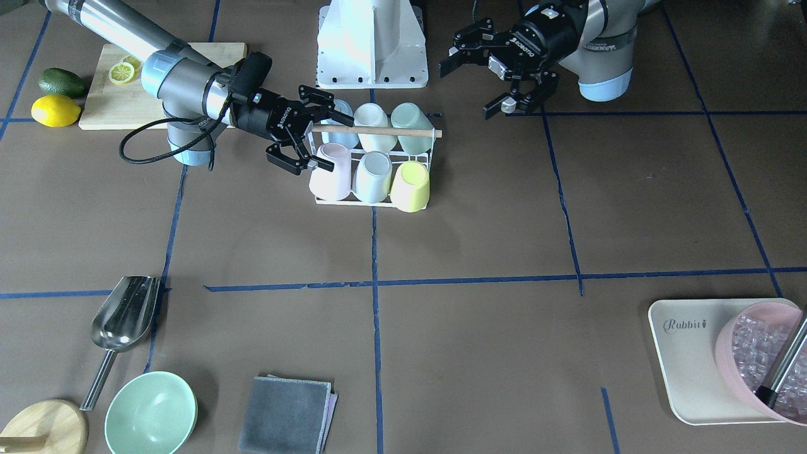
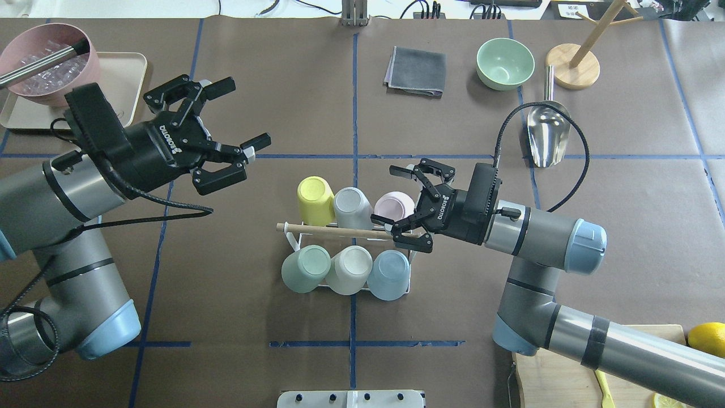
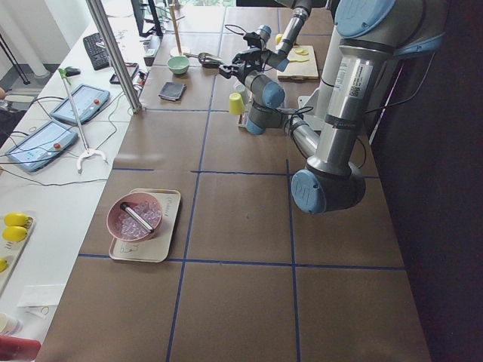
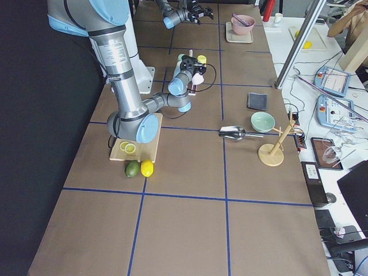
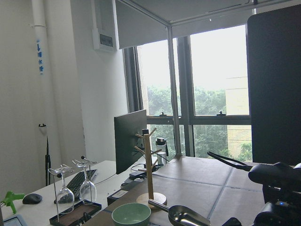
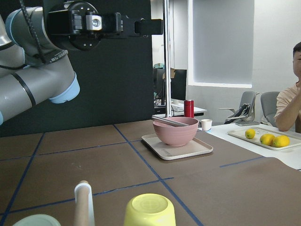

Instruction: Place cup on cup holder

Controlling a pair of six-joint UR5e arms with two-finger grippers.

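The cup holder [image 2: 291,241] is a white wire rack with a wooden rod [image 2: 334,230] across its top, standing mid-table. Several cups sit upside down on its prongs, among them a pink cup [image 2: 395,204], a yellow cup [image 2: 314,199] and a blue cup [image 2: 389,273]. My right gripper [image 2: 388,195] is open and empty at the rack's pink-cup end, its jaws straddling the rod end and the pink cup [image 1: 330,170]. I cannot tell whether it touches. My left gripper [image 2: 243,113] is open and empty, raised well left of the rack. The right wrist view shows the yellow cup [image 6: 150,209].
A pink bowl [image 2: 48,65] of ice sits on a tray at the far left. A grey cloth [image 2: 416,71], green bowl [image 2: 505,63], metal scoop [image 2: 546,133] and wooden stand [image 2: 575,65] lie at the far side. A cutting board [image 1: 126,88], a lemon [image 1: 55,111] and an avocado [image 1: 61,82] lie near the right arm's base.
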